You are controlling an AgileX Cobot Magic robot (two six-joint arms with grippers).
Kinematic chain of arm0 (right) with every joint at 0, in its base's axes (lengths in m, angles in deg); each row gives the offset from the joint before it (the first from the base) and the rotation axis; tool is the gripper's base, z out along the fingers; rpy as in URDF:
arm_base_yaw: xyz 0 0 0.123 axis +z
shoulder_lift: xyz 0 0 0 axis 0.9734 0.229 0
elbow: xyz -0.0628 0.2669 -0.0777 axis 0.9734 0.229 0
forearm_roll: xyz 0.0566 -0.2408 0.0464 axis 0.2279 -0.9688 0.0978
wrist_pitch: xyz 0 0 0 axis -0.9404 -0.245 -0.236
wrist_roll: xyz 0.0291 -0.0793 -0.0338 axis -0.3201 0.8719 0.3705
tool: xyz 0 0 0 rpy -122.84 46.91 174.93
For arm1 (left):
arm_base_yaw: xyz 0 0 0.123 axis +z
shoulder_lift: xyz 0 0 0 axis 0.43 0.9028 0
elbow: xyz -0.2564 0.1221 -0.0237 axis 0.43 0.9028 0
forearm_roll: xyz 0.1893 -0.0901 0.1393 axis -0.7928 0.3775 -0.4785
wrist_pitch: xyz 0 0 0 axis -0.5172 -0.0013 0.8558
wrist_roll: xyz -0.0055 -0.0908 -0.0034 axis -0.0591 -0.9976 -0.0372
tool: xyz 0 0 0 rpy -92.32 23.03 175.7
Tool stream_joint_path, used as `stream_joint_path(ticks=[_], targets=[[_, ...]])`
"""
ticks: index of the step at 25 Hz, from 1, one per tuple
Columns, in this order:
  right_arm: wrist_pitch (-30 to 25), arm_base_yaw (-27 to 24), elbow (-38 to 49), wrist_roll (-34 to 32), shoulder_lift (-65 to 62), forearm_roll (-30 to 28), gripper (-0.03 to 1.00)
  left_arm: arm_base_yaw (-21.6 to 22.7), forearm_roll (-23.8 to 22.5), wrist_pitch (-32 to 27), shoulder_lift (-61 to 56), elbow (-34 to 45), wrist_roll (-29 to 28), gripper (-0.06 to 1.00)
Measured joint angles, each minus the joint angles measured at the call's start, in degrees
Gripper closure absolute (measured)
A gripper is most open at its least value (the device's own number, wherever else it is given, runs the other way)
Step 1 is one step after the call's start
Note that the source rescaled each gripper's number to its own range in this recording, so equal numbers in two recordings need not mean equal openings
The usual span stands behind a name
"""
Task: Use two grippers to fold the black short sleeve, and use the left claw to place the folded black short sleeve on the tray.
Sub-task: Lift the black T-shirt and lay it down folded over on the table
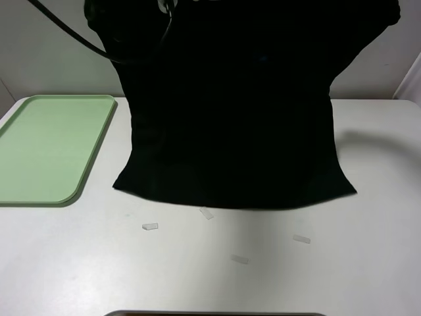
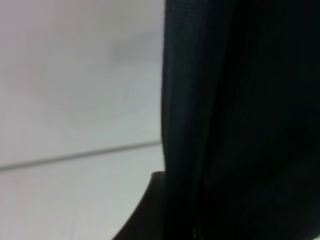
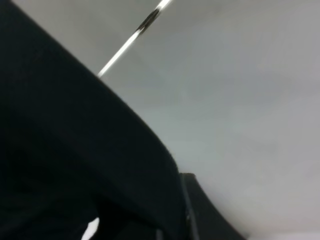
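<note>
The white worktop (image 1: 263,276) is filling most of the exterior view. The black short sleeve (image 1: 237,131) is being held up over its middle, hanging as a broad dark sheet from the top edge of the frame, with its lower hem resting on the worktop just below centre. The pale green tray (image 1: 46,145) is lying at the left of the frame, apart from the hem, with nothing on it. The folding is judged to be the step in hand; the placing is not yet begun.

The left gripper (image 2: 150,215) and the right gripper (image 3: 197,210) are being cut off above the frame in the exterior view. In each wrist view only a dark finger edge is being shown, close against black cloth. Both sets of jaws are closed fully, and each is probably pinching an upper corner of the shirt, though the pinch itself is being covered by fabric.

For a clean fold, the two upper corners should be carried level and at one pace toward the lower edge of the frame, with the cloth being held taut between them. The hem should be left lying on the worktop as the anchor. A black cable (image 1: 66,29) is trailing at the upper left and should be watched for snagging. The small tape scraps (image 1: 150,226) below the hem may be serving as alignment marks.
</note>
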Motion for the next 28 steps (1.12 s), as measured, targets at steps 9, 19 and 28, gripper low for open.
stream_joint_path(ticks=[9, 19, 28], targets=[[-0.23, -1.77, 0.0, -0.31, 6.75, 0.76, 0.97, 1.43, 7.51, 3.11, 8.3, 0.0, -6.61, 0.94], [-5.81, -1.94, 5.19, -0.88, 11.83, 2.65, 0.97, 1.49, 13.65, -0.94, 15.65, 0.0, -4.93, 0.94], [9.79, -2.81, 5.7, -1.49, 11.89, -1.3, 0.97, 2.66, 8.39, 12.05, 16.11, 0.0, 0.08, 0.94]])
